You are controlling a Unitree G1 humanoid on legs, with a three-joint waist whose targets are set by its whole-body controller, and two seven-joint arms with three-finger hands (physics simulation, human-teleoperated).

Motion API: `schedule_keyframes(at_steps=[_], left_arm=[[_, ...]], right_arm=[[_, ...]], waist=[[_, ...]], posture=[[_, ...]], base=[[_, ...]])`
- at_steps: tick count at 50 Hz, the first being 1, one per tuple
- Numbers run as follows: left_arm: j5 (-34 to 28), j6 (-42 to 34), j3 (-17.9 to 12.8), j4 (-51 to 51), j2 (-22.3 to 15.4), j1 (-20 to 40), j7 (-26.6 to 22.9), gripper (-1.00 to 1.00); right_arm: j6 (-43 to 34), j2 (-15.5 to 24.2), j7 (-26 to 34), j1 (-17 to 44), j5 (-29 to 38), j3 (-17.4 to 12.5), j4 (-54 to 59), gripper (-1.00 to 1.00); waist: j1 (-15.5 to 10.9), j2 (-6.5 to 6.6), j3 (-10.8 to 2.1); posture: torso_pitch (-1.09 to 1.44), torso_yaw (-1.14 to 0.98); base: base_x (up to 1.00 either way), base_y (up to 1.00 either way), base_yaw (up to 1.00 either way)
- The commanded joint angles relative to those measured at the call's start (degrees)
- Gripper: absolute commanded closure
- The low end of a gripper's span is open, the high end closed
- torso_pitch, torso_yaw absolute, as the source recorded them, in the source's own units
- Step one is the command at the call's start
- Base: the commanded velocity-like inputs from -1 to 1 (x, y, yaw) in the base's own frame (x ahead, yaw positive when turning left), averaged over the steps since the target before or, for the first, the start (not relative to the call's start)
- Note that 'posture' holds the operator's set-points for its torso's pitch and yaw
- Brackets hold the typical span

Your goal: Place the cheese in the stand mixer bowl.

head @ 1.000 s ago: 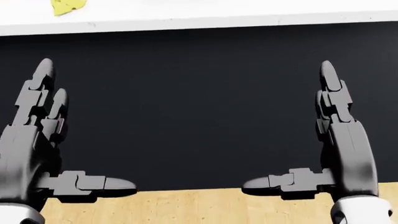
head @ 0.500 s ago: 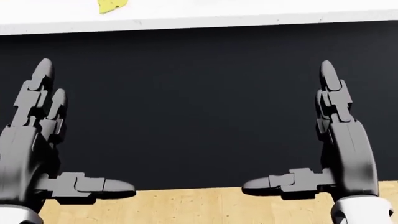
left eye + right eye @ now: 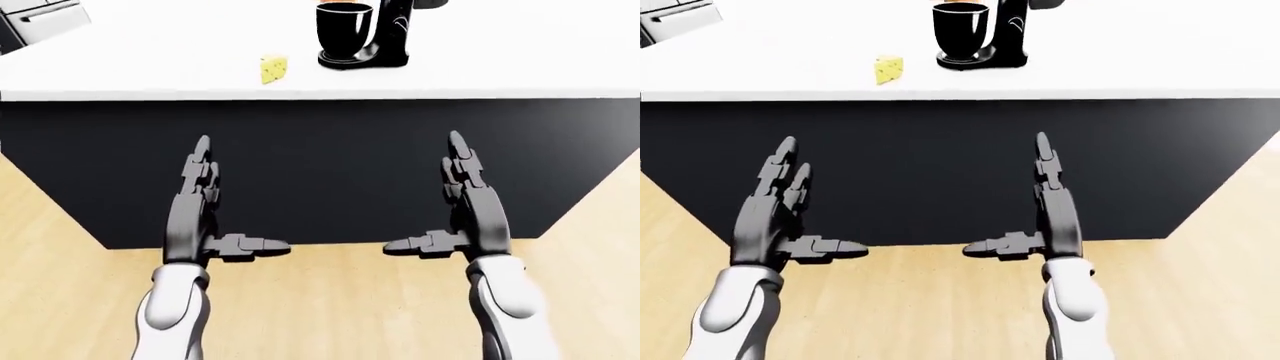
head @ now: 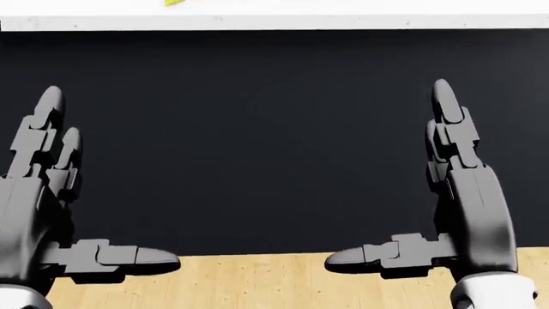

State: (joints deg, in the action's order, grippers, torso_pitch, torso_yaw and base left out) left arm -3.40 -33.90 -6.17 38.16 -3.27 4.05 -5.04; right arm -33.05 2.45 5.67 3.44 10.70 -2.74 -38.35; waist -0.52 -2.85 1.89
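Both the left hand [image 3: 205, 217] and the right hand [image 3: 465, 217] hang spread wide, thumbs pointing inward, holding and touching nothing. The cheese [image 3: 273, 69] lies on the white table [image 3: 150, 67], just left of the stand mixer bowl [image 3: 344, 34] in the left-eye view

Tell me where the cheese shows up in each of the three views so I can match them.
Left-eye view: cheese on the white countertop, upper left of centre, left of the stand mixer bowl.
Right-eye view: same spot, slightly further left.
Head view: only a yellow sliver at the top edge.
Shared landmark: the countertop's white front edge.
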Motion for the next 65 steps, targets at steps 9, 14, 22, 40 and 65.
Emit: schedule_keyframes(at_steps=[9, 14, 22, 40, 65], left_arm=[[0.4, 1.1, 0.5, 3.3, -0.2, 1.3, -0.3, -1.0], [0.4, 0.4, 0.3, 3.9, -0.3, 1.5, -0.3, -1.0], [0.4, 0.1, 0.3, 4.2, -0.3, 1.5, -0.4, -1.0], [0.4, -0.7, 0.1, 4.7, -0.5, 2.0, -0.5, -1.0], [0.2, -3.4, 0.1, 6.6, -0.9, 3.6, -0.6, -1.0]], right_arm=[[2.0, 0.3, -0.4, 0.9, 0.4, -0.9, -2.8, -1.0], [1.7, 0.3, -0.3, 1.0, 0.6, -0.8, -3.1, -1.0], [1.6, 0.2, -0.2, 0.8, 0.8, -0.8, -3.7, -1.0], [1.1, 0.2, 0.0, 0.6, 0.8, -1.2, -4.5, -1.0], [0.9, 0.3, 0.0, 0.4, 0.3, -1.5, -5.3, -1.0]], waist=[[0.4, 2.58, -0.02], [0.7, 6.89, -0.67], [-0.1, 3.4, 0.21], [0.3, 6.7, -0.33], [0.2, 6.5, -0.74]], posture=[[0.0, 0.0], [0.0, 0.0], [0.0, 0.0], [0.0, 0.0], [0.0, 0.0]], base=[[0.12, 0.0, 0.0], [0.14, 0.0, 0.0], [0.14, 0.0, 0.0], [0.14, 0.0, 0.0], [0.13, 0.0, 0.0]])
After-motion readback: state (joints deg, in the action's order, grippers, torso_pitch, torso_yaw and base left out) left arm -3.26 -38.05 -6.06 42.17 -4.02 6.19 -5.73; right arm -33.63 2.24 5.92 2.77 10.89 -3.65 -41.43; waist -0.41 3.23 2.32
